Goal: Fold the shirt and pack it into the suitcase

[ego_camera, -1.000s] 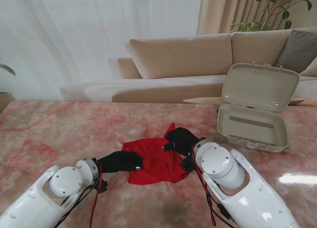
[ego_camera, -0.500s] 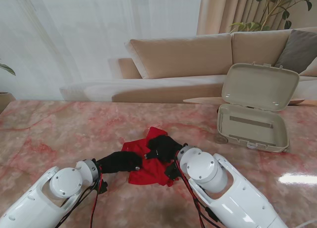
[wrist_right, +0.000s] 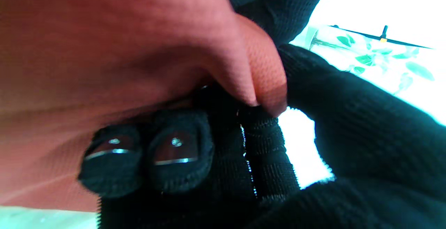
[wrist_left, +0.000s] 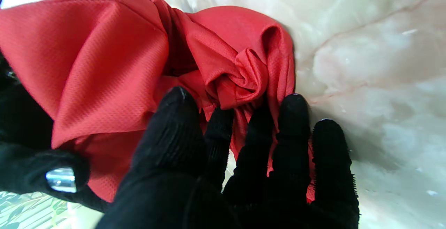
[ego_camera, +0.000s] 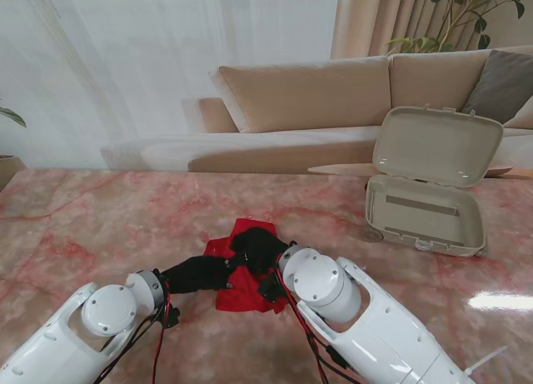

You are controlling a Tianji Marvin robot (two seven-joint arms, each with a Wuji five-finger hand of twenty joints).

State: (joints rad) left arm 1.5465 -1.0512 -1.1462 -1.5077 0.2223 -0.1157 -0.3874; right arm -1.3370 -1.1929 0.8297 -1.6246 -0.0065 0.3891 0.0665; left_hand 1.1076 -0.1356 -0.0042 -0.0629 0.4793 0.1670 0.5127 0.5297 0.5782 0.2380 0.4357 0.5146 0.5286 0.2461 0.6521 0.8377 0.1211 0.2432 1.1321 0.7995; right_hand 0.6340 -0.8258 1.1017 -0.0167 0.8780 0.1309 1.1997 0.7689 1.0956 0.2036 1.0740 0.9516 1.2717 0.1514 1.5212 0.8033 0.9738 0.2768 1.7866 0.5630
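- My right hand (ego_camera: 256, 249) is clenched on a fold of the shirt (ego_camera: 246, 289); in the right wrist view the fingertips (wrist_right: 177, 152) curl in under the red cloth, with the thumb across it, so I read a firm pinch
- In the stand's view that hand sits on top of the shirt's middle, holding the gathered cloth over toward the left side
- My left hand (ego_camera: 198, 272) lies at the shirt's left edge; its wrist view shows the fingers (wrist_left: 294, 145) stretched out fairly flat and a little apart, tips against a bunched ridge of cloth; it looks like pressing rather than gripping, though I cannot tell whether any cloth is caught beneath the palm
- The shirt is on the marble table (ego_camera: 100, 226), between my two arms, near to me and well apart from the suitcase (ego_camera: 426, 209)
- The suitcase stands at the far right with its lid up, and I see no clothing in its tray
- Progress, as I judge it: I am mid-fold, early in the job. One side is being brought over; the fold has yet to be laid down and smoothed, further folds probably follow, then the carry into the suitcase. Packing is not yet begun
- The shirt is a bright red, fine mesh knit, thin and limp. Right now it is a rumpled mound with twisted creases, not a neat rectangle, so I expect it to need tidying
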